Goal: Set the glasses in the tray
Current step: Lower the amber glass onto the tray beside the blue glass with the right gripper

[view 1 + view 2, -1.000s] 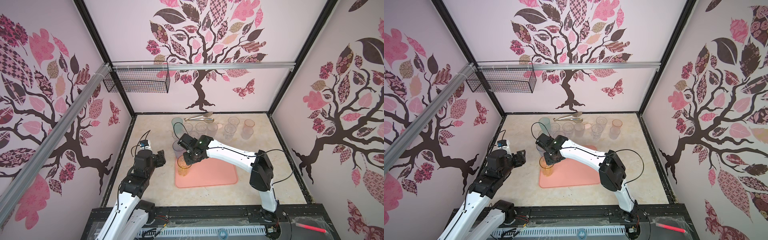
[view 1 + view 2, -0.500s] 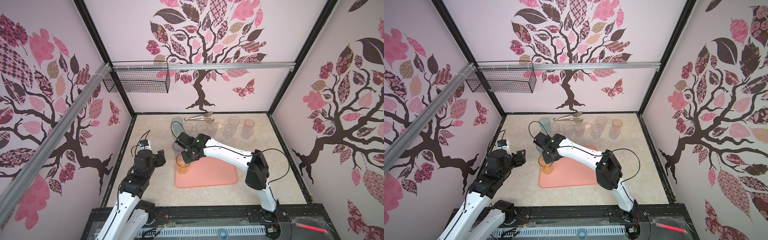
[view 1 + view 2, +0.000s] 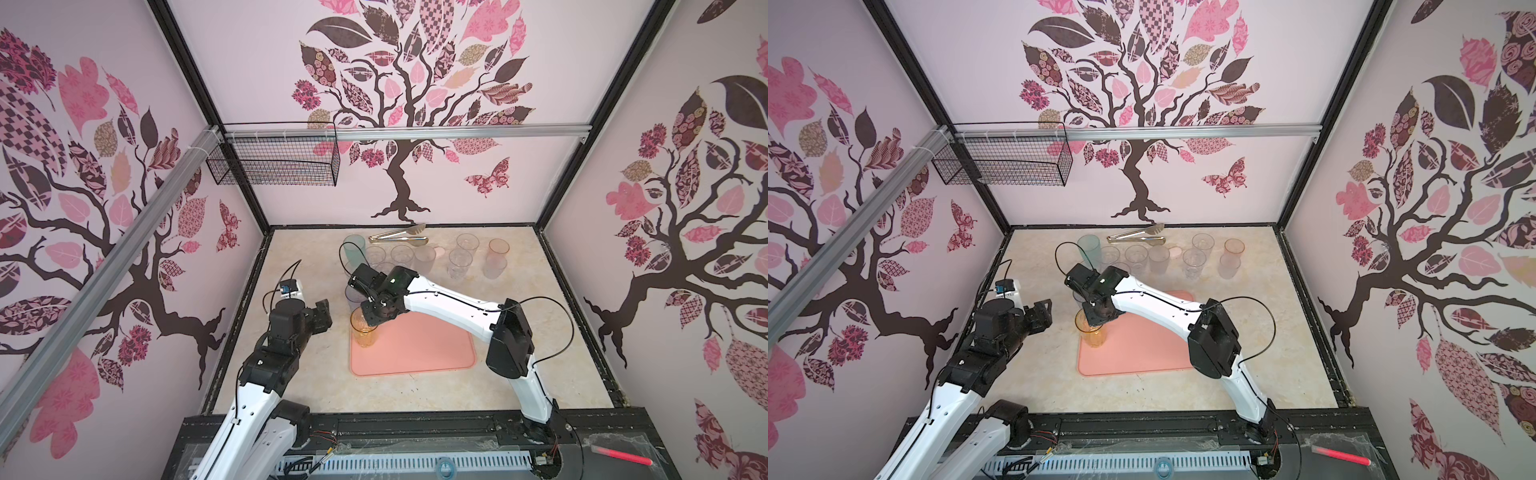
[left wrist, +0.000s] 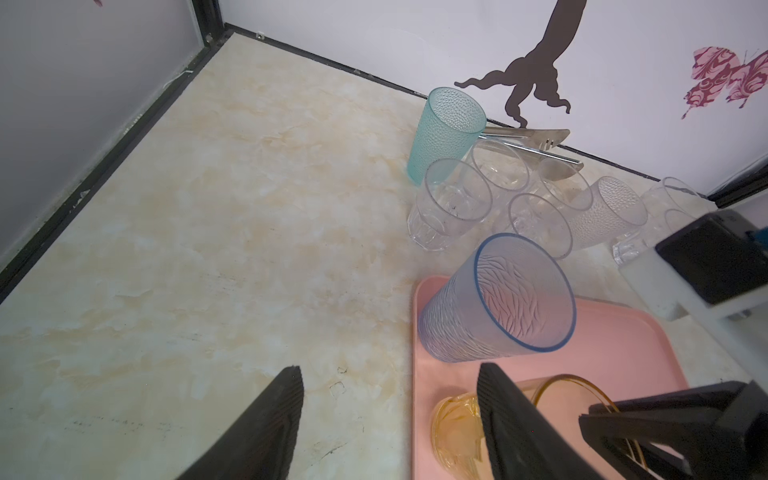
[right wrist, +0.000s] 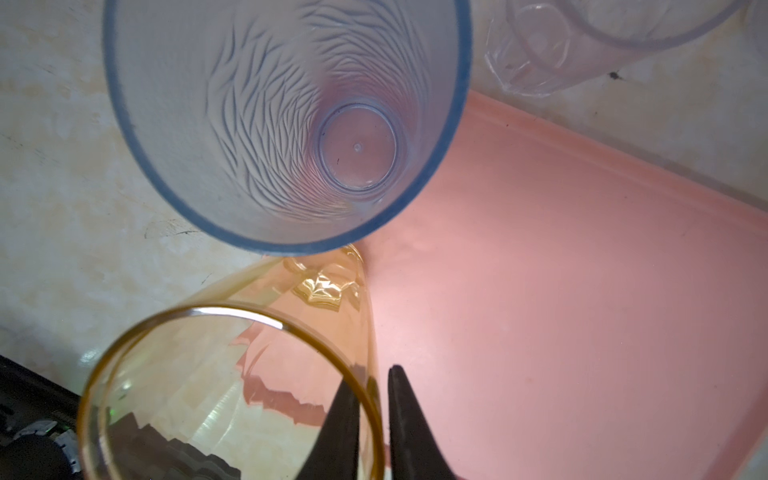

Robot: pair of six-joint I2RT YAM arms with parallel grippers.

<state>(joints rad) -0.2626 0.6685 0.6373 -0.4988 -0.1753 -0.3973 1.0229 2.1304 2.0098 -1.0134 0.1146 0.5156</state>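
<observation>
Right claw (image 5: 374,370) loosened astride amber glass (image 5: 249,332) rim, arm stretched leftward

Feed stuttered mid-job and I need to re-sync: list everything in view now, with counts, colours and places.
Tray: one, salmon pink, middle of the table.
Amber glass: one, amber, on the tray, left edge.
Blue glass: one, blue, tray's far-left corner.
Teal glass: one, teal, back left, off the tray.
Clear and frosted glasses: about eight, back of table; some overlap.
Pink glass: one, pale pink, back right.
Tongs: one pair, gold and silver, at the back.
Wire basket: one, black, hung high, back left.
Red stick: one, front right, off the table.
Left gripper: black, open, left of the tray.
Right gripper: black, jaws narrow astride the amber glass's rim; grip unclear.
</observation>
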